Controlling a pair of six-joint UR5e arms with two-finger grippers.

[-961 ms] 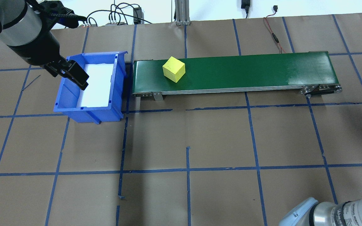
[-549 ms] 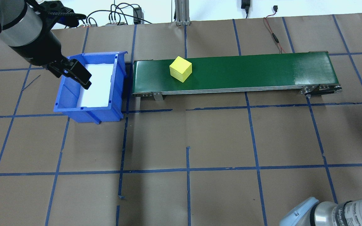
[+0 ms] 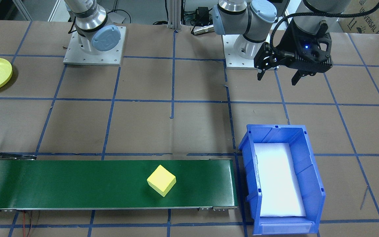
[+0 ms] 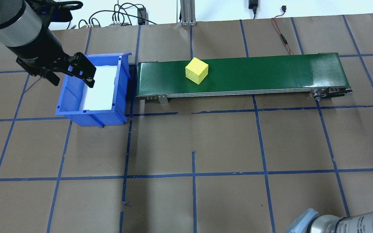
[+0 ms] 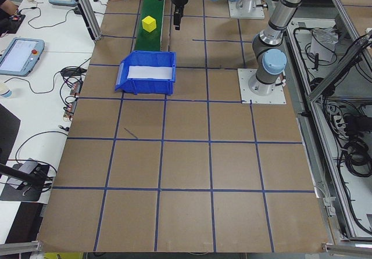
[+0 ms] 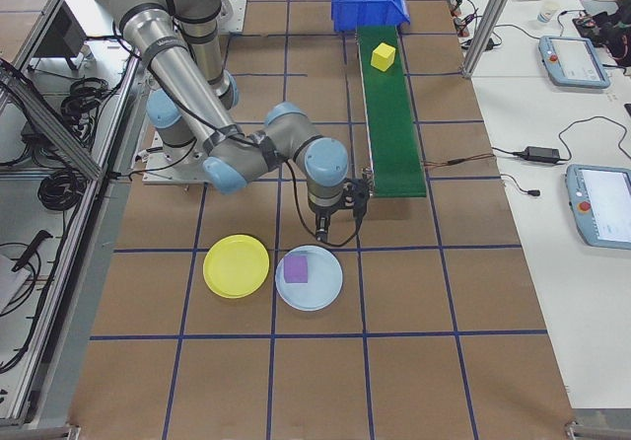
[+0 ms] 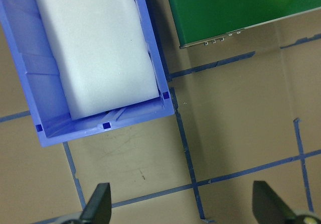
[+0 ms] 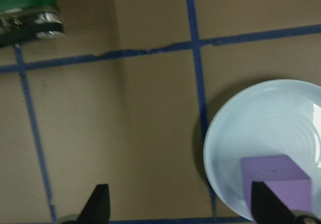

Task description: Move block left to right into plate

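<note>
- The left gripper point(image 4: 71, 72) hung with fingers spread and empty, over the near side of the blue bin point(image 4: 93, 90) at the belt's point(image 4: 238, 76) left end.
- The right gripper point(image 6: 333, 231) was moving beyond the belt's other end, fingers spread and empty, above the floor paper beside a pale blue plate point(image 6: 310, 277) holding a purple block point(image 6: 296, 268).
- The yellow block point(image 4: 197, 70) sat on the belt, nearer the bin end, turned corner-on.
- The yellow plate point(image 6: 237, 265) lay just beside the pale one, past the belt's far end, empty.
- The block looked rigid, light and smooth-faced; a pinch across two opposite flat sides, with fingers turned to match its angle, seemed best.
</note>
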